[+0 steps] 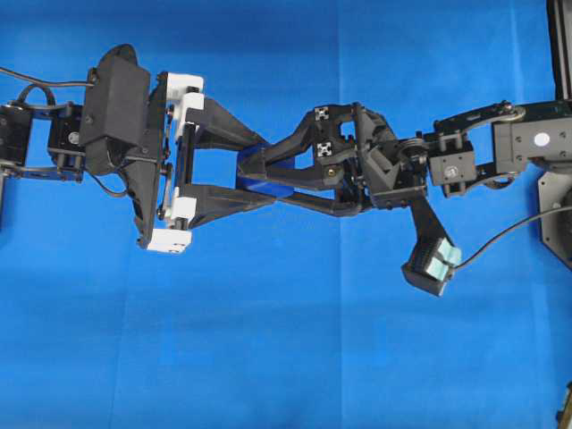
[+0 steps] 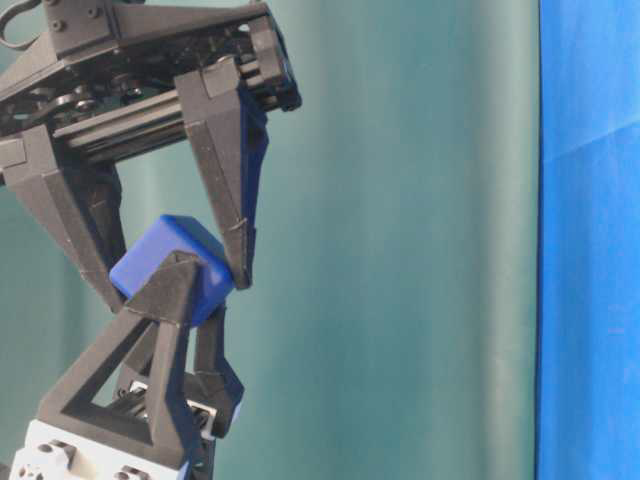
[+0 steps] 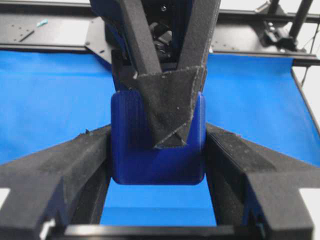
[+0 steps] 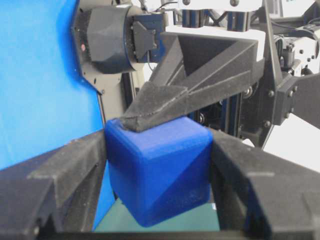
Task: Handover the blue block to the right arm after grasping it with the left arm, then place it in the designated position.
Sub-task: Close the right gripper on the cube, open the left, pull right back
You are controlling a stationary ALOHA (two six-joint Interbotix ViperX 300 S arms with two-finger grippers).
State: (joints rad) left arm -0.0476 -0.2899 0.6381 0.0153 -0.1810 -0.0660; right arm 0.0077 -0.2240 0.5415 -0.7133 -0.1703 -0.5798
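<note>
Blue block: the small dark-blue cube with rounded edges [image 3: 157, 155] is hanging in the air above the middle of the bright blue cloth [image 1: 286, 357], pinched between both grippers at once.
Block's pose: being a cube, it is showing no long axis; in the table-level view it is sitting tilted, one corner pointing up and left.
Left gripper: the black-fingered gripper with white plastic brackets [image 1: 255, 179] is gripping the block, its fingers pressing two opposite faces.
Right gripper: the black lattice-framed gripper [image 4: 157, 165] is clamping the same block from above and below, reaching in from the right.
Crossing: the two pairs of fingers are interlocking around the cube, turned crosswise to each other.
</note>
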